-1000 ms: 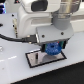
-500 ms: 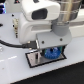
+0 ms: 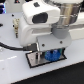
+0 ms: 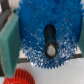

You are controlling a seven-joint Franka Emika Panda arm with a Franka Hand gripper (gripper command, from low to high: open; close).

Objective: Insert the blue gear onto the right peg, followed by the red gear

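Note:
My gripper (image 4: 46,45) is shut on the blue gear (image 4: 37,25), a wide blue toothed disc that fills the wrist view, with teal finger pads (image 4: 9,42) on either side of it. Through its dark centre hole a grey tip shows, likely the right peg (image 4: 50,50). The red gear (image 4: 20,78) lies beside the blue gear, partly cut off by the frame edge. In the exterior view the gripper (image 3: 49,53) holds the blue gear (image 3: 51,55) just over the white plate with the black border (image 3: 34,62). The red gear is hidden there.
The white arm (image 3: 42,22) fills the upper part of the exterior view. A dark cable (image 3: 10,46) runs at the exterior view's left. The plate rests on a white table (image 3: 15,70).
The gripper has come down with the blue gear toward the plate. It stays shut on the gear.

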